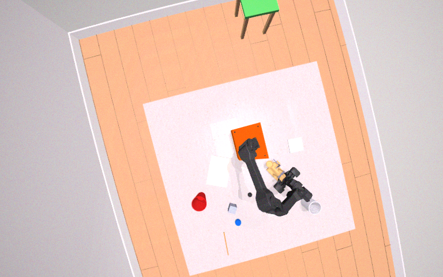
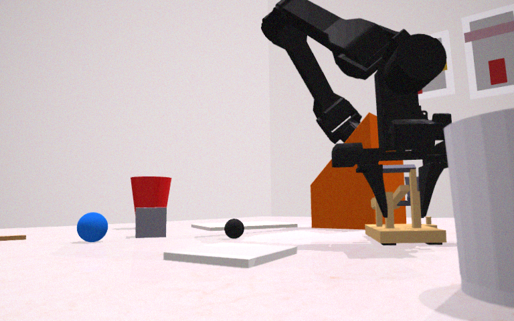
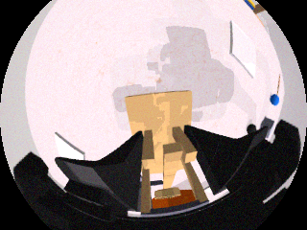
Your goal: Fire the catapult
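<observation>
Beside the orange wedge-shaped base (image 1: 238, 130) (image 2: 333, 196), we see the gripper (image 1: 286, 178) (image 2: 404, 216) (image 3: 164, 129) pinching the wooden catapult (image 1: 274, 170) (image 2: 405, 233) (image 3: 160, 112) by its uprights. We locate the blue ball (image 1: 237, 222) (image 2: 92, 227) (image 3: 274, 100) and black ball (image 1: 250, 194) (image 2: 234, 228) (image 3: 251, 128) apart from it on the tabletop (image 1: 183, 130) (image 2: 113, 287) (image 3: 77, 72). We find the white mug (image 1: 314, 208) (image 2: 484, 204) upright near the arm (image 1: 256, 173) (image 2: 354, 41).
</observation>
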`<state>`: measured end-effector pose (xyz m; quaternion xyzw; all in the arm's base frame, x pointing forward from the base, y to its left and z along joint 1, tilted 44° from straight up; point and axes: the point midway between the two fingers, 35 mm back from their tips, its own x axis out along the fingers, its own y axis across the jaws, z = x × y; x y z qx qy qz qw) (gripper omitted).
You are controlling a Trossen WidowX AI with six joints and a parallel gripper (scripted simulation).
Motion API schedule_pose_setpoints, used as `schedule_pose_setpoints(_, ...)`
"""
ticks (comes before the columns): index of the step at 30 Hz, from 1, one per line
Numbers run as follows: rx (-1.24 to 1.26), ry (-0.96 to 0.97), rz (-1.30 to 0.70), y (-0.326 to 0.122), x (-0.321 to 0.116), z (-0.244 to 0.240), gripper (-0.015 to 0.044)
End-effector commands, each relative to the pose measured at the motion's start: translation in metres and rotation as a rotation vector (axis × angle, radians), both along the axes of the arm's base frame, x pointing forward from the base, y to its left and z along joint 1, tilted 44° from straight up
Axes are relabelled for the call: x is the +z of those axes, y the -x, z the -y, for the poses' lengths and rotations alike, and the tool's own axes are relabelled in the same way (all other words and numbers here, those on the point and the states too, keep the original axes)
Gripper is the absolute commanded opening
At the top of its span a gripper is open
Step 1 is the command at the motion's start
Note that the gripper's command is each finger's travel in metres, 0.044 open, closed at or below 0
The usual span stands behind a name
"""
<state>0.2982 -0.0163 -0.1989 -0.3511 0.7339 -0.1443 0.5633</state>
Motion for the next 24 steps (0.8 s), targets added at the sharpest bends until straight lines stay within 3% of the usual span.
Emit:
schedule_pose_setpoints(1,0.001,-0.003,0.000,-0.004,0.017,-0.017,0.0013)
schedule_pose_setpoints(6,0.001,-0.004,0.000,-0.006,0.035,-0.035,0.0000)
schedule_pose_setpoints(24,0.003,0.000,-0.005,-0.004,0.016,-0.017,0.0000)
